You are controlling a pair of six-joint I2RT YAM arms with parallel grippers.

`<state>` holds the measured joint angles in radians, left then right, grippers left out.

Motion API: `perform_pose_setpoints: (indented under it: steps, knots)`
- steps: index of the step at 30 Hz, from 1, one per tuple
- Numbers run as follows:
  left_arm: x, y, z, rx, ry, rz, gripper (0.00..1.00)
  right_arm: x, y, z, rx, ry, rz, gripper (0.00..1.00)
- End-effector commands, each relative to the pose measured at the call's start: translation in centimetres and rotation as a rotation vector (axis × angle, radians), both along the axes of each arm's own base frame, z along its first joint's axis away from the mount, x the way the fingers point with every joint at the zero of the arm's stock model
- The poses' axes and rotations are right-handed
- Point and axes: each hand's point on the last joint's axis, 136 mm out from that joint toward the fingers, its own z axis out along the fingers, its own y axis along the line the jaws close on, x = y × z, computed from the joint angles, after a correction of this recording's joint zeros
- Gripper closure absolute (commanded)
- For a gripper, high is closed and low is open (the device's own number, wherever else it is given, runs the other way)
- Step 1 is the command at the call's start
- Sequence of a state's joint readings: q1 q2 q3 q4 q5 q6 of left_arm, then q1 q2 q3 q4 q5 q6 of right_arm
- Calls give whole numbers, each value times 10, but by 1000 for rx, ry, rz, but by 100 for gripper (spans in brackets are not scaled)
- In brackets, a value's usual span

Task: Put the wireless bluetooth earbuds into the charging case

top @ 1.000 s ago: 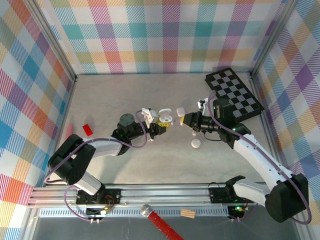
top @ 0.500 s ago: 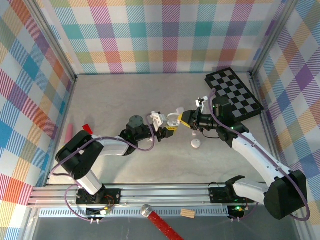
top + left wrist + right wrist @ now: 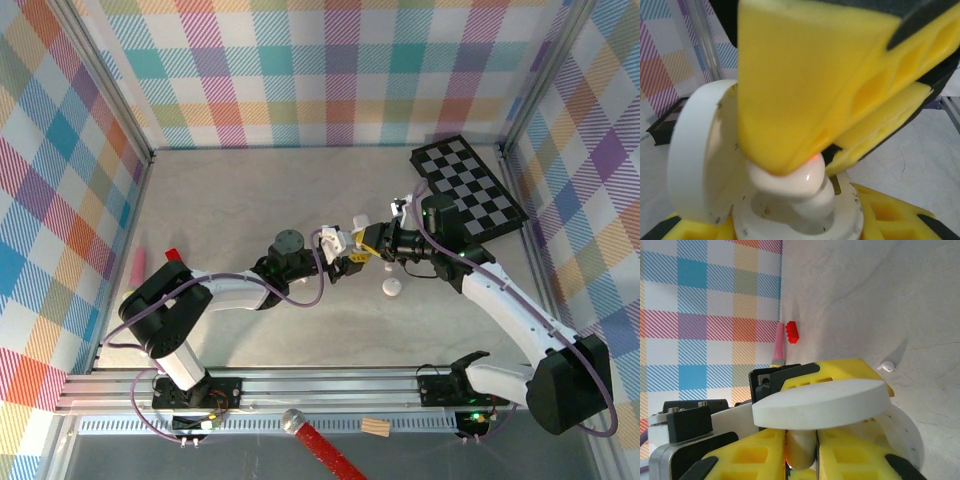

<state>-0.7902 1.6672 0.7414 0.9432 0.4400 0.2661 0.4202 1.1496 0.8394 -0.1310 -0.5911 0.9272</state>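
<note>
My left gripper [image 3: 338,250] [image 3: 795,232] is shut on the white charging case [image 3: 790,222] [image 3: 345,240], holding it off the table. The case lid [image 3: 697,160] [image 3: 822,402] stands open. My right gripper [image 3: 368,240] [image 3: 800,457] is shut on a white earbud [image 3: 790,180] [image 3: 800,447]. Its yellow fingers [image 3: 810,75] press down from above, and the bud's stem sits in the case's well. A second white earbud [image 3: 886,366] lies loose on the table.
A checkerboard [image 3: 470,185] lies at the back right. A small white round piece [image 3: 392,288] rests on the table just in front of the right gripper. A red block [image 3: 172,255] [image 3: 791,331] and a pink piece [image 3: 138,265] [image 3: 778,342] sit by the left wall.
The left arm has carried the case to the right until it meets the right gripper. The held earbud now sits in the open case.
</note>
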Motion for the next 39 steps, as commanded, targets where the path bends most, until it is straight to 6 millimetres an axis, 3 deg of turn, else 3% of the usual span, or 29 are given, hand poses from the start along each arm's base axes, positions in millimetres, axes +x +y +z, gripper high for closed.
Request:
perform_pose_setpoints:
  steps: [1,11,19,27,32,35,39]
  knots:
    - [2,-8,10,1,-44,11,66,2,2,4,-21,-29,10,80]
    - [12,-5,22,-34,-29,73,67,0,-2,-17,-103,5,-4,77]
    - [9,-5,30,-56,-33,61,67,3,-12,-20,-181,-8,-37,73]
    - [11,-1,27,-53,-32,78,67,0,-16,3,-173,-113,-35,67]
    - [13,7,24,-53,-32,93,66,-6,-31,12,-239,-207,-65,60]
    - [14,18,24,-55,-26,106,66,-4,-51,1,-327,-216,-138,57]
    - [14,39,25,-91,-3,121,66,4,-81,-35,-467,-148,-218,53]
